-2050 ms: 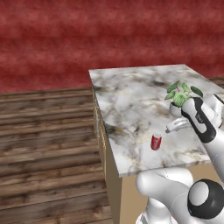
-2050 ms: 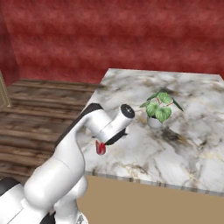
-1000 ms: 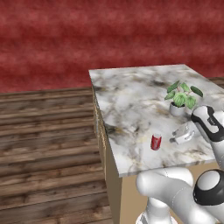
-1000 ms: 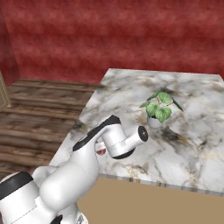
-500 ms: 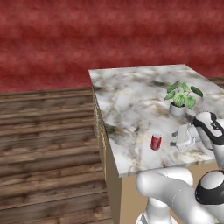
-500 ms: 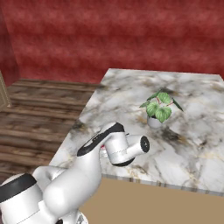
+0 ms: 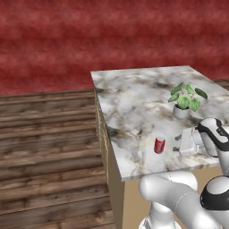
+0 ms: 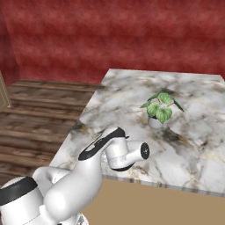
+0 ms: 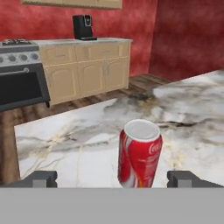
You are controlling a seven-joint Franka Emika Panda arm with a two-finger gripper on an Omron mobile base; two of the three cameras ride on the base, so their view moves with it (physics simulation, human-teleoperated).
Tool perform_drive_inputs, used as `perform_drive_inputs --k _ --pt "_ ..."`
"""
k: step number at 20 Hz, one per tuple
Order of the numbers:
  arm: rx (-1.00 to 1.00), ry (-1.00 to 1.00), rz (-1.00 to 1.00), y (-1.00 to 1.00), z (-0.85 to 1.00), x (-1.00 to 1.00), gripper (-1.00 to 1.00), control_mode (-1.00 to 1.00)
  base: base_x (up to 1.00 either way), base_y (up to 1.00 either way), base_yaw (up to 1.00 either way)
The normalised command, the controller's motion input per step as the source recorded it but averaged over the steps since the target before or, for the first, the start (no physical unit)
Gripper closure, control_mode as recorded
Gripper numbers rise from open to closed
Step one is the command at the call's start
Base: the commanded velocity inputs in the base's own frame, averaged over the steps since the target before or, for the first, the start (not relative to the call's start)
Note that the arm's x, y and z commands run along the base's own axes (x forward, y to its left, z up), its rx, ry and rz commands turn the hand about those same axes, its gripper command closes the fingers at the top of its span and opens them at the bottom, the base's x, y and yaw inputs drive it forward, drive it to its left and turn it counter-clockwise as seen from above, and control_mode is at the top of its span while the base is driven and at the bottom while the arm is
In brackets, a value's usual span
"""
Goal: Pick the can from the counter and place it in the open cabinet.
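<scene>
The red can (image 7: 159, 145) stands upright near the front edge of the marble counter (image 7: 134, 103). My gripper (image 7: 180, 143) sits low over the counter just to the can's right, pointing at it. In the hand view the can (image 9: 139, 153) is close ahead, its silvery top visible. The gripper (image 9: 113, 179) is open there, one dark fingertip (image 9: 41, 178) far to the can's left and the other to its right, neither touching it. In the right base view my own arm covers the can. The open cabinet is out of view.
A potted green plant (image 7: 184, 102) stands on the counter behind the gripper, also plant (image 8: 158, 110). Across the wooden floor are a stove (image 9: 22, 78), tan base cabinets (image 9: 87, 70) and a black coffee machine (image 9: 82, 27). The counter edge (image 7: 147, 172) is close by.
The hand has come down from near the plant to counter height beside the can. The can has stayed in place and the jaws have stayed wide.
</scene>
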Motion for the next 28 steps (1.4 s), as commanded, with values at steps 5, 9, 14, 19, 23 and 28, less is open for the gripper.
perform_drive_inputs --k 5,9,14,19,23,28 --pt "0.0 0.0 0.0 0.0 -0.08 0.13 -1.0 -1.0 0.0 0.0 0.0" --pt "0.0 0.0 0.0 0.0 -0.11 0.14 -1.0 -1.0 0.0 0.0 0.0" --pt "0.0 0.01 0.0 0.0 -0.16 0.14 -1.0 -1.0 0.0 0.0 0.0" --pt "0.0 0.01 0.01 -0.01 -0.14 0.15 -1.0 -1.0 0.0 0.0 0.0" --pt "0.0 0.0 0.02 -0.01 -0.03 0.04 -1.0 -1.0 0.0 0.0 0.0" --pt "0.0 0.0 0.02 0.0 0.0 0.0 -1.0 -1.0 0.0 0.0 0.0"
